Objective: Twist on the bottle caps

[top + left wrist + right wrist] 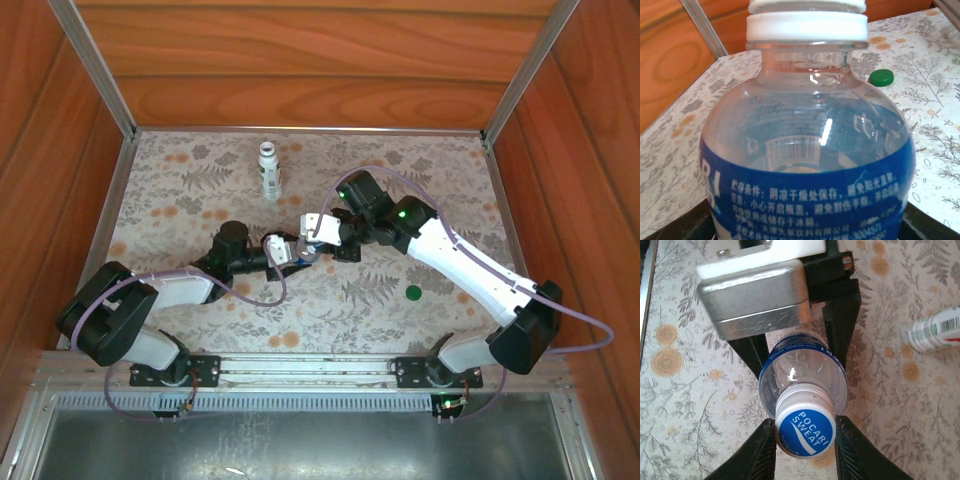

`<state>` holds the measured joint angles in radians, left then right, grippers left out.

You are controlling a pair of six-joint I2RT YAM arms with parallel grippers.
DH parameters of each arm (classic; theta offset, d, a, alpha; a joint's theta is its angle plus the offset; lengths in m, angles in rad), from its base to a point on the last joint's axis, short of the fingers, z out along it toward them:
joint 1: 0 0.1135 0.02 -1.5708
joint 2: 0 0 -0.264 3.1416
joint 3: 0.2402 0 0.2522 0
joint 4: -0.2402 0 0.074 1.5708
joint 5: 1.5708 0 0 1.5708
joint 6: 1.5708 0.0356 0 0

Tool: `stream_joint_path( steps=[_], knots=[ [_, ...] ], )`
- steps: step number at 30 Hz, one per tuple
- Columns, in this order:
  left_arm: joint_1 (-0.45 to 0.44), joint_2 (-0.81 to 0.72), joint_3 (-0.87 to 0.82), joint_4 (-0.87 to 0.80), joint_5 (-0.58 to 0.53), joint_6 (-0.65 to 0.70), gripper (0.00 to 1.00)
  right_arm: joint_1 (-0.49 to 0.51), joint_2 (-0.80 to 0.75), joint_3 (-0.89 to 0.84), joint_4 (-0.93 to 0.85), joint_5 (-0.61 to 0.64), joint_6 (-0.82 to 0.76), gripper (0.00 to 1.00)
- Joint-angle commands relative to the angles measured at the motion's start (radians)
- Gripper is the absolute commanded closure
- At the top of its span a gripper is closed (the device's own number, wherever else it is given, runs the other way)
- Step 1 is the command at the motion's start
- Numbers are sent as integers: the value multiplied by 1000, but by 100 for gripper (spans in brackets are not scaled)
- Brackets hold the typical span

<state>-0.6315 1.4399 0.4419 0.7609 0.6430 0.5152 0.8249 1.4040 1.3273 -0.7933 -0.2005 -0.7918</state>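
The short clear bottle [807,150] with a blue label is held off the table, and my left gripper [283,250] is shut on its body. Its dark fingers [842,315] flank the label in the right wrist view. The blue-topped cap [805,432] sits on the bottle's neck. My right gripper [805,440] is shut on this cap, one finger pressing each side. The dark green cap [414,293] lies loose on the table to the right, also seen as the green cap [881,77]. The taller white bottle [270,170] stands apart at the back.
The table carries a floral cloth [180,200]. Wooden walls [60,150] and metal corner posts close it in on three sides. A metal rail [300,365] runs along the near edge by the arm bases.
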Motion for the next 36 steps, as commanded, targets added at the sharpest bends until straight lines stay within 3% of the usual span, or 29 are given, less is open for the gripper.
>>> stream_joint_path(
  steps=[1,4,8,13,16,18,21,24,29,32,36],
  knots=[
    [-6,20,34,18,-61,13,40,6,24,27,51,-2,197,84],
    [-6,40,57,17,-146,57,41,7,36,29,55,-7,371,82],
    [-6,59,85,18,-212,100,40,6,48,23,98,97,664,82],
    [-6,83,98,17,-243,122,41,3,64,14,125,235,1152,86],
    [-6,88,96,18,-243,123,41,2,70,5,137,231,1309,86],
    [-6,90,98,18,-238,122,41,2,73,-8,178,189,1331,86],
    [-5,81,89,17,-231,122,41,1,80,1,173,185,1292,84],
    [-6,73,73,17,-209,124,41,0,77,12,149,165,1158,74],
    [-6,58,47,16,-141,104,41,-4,31,18,88,148,809,47],
    [-6,38,23,17,-106,86,41,-4,-9,13,57,132,601,39],
    [-7,-8,-15,16,-49,55,41,-2,-71,-2,-4,9,291,40]
  ],
)
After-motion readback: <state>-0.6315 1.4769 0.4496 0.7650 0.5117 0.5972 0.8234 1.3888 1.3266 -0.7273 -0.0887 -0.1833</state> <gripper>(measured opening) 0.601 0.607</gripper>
